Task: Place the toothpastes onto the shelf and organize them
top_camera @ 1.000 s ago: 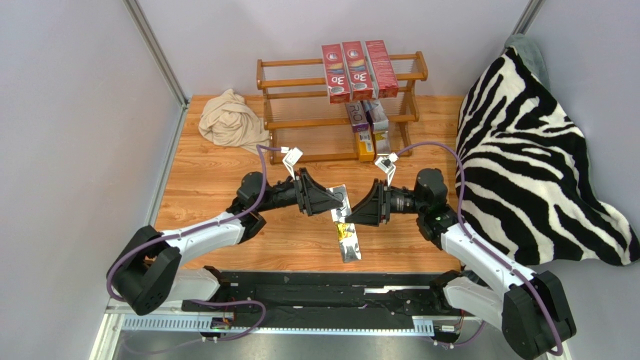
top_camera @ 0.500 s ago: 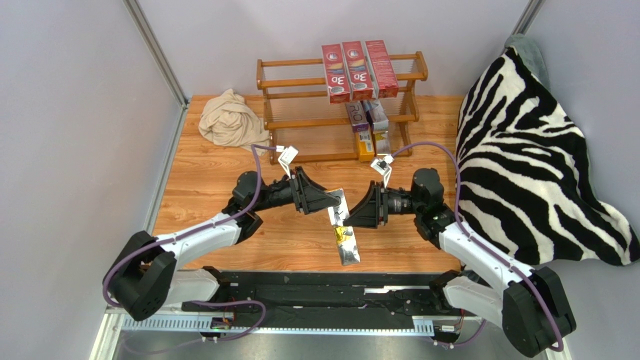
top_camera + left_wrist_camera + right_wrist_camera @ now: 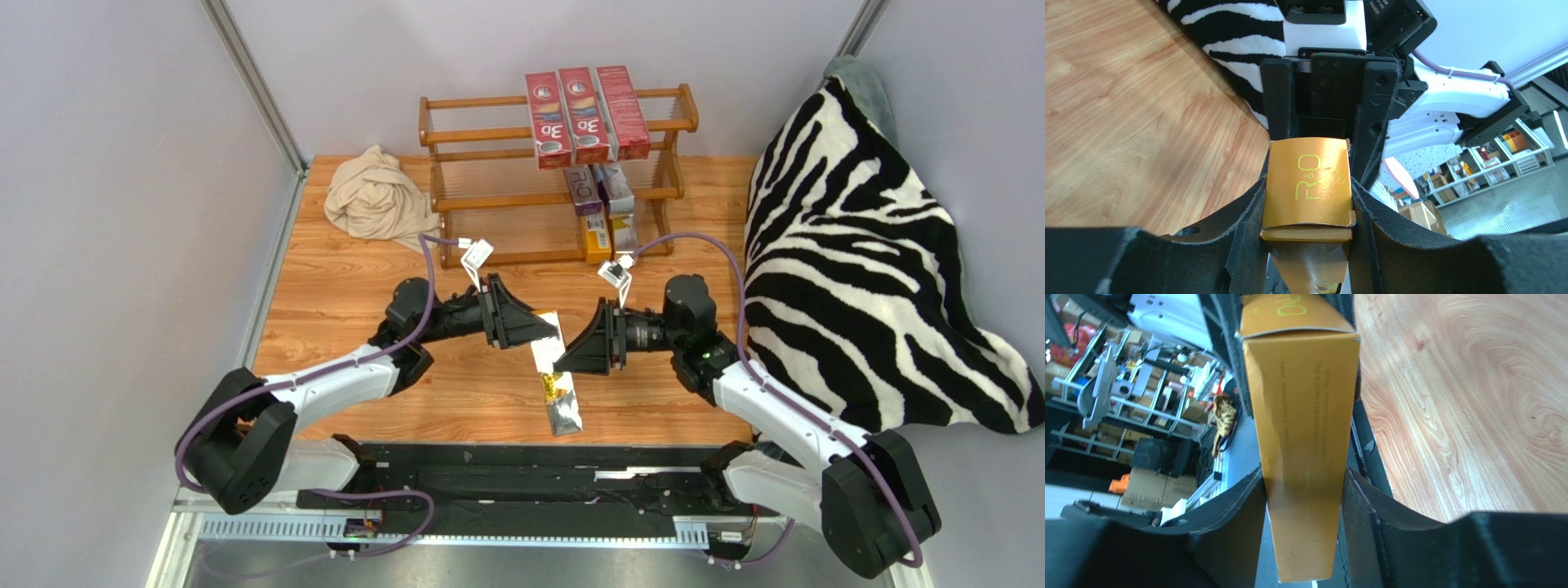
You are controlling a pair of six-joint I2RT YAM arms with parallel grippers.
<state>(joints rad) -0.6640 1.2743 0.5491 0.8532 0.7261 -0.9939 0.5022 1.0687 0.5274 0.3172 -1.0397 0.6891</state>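
A gold-orange toothpaste carton marked "R&O" hangs tilted above the wooden table, held from the left. My left gripper is shut on its far end, both pads pressed against the carton's sides. My right gripper is opening around the same carton a little lower along its length. The brown shelf stands at the back. Three red "3D" cartons lie across its top tier. Silver-purple cartons sit on the middle tier, and an orange one stands below them.
A crumpled beige cloth lies left of the shelf. A zebra-striped blanket covers the right side of the table and shows behind the right arm. Grey walls close in the left and back.
My left gripper has shut on the carton's far end. The right gripper and the carton have shifted slightly left and toward the near edge.
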